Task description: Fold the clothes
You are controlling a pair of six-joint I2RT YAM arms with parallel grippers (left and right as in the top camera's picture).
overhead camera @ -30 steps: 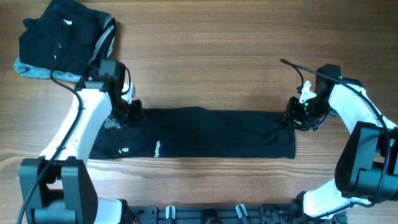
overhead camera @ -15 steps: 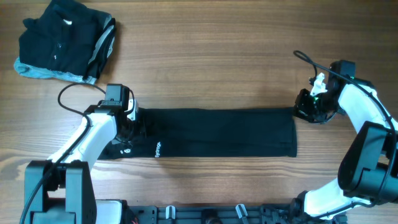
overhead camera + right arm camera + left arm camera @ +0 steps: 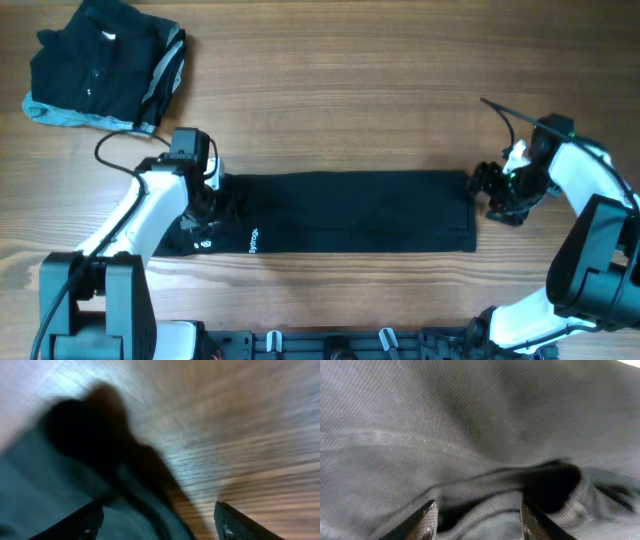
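A black shirt (image 3: 340, 212) lies folded into a long strip across the middle of the table, with white logo marks near its left end. My left gripper (image 3: 207, 196) is open and presses low on the strip's left end; in the left wrist view its fingers (image 3: 479, 521) straddle a ridge of black fabric (image 3: 470, 435). My right gripper (image 3: 487, 190) is open at the strip's right edge; the blurred right wrist view shows its fingers (image 3: 160, 522) wide apart over the shirt's edge (image 3: 75, 490) and bare wood. A folded stack of black shirts (image 3: 100, 65) with a grey-blue edge sits far left.
The wooden table (image 3: 340, 90) extends behind the strip. A black cable (image 3: 500, 108) loops off the right arm. A dark rail with clips (image 3: 330, 345) runs along the front edge.
The shirt's upper right corner has been pulled flat into an even strip. My right gripper drew off to the right, then came back down to the right edge. My left gripper dropped onto the left end.
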